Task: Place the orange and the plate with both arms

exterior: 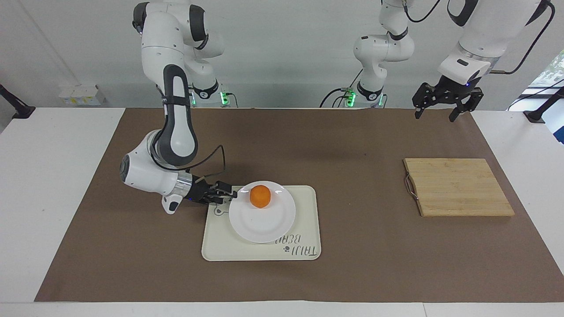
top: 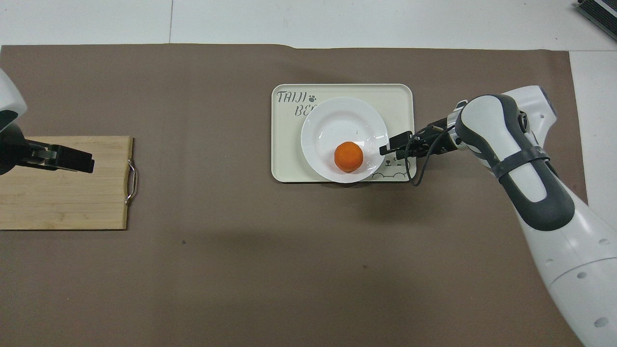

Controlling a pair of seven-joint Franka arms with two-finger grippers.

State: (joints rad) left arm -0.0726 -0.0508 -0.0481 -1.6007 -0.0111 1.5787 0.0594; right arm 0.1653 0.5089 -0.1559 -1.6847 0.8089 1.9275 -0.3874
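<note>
Found black two-finger right gripper (exterior: 232, 193) low at the rim of the round glossy white plate (exterior: 264, 224); it was opening and had released. Noted plate resting on rectangular cream tray (exterior: 308, 220), small bright-orange orange (exterior: 259, 196) in its well, on the side nearer the robots. Logged pale wooden cutting board (exterior: 458, 187) bare toward the left arm's end. Saw left gripper (exterior: 435, 118) waiting, spread, high over that board. Judged placing step near its close; next called for a level retreat from the rim.
</note>
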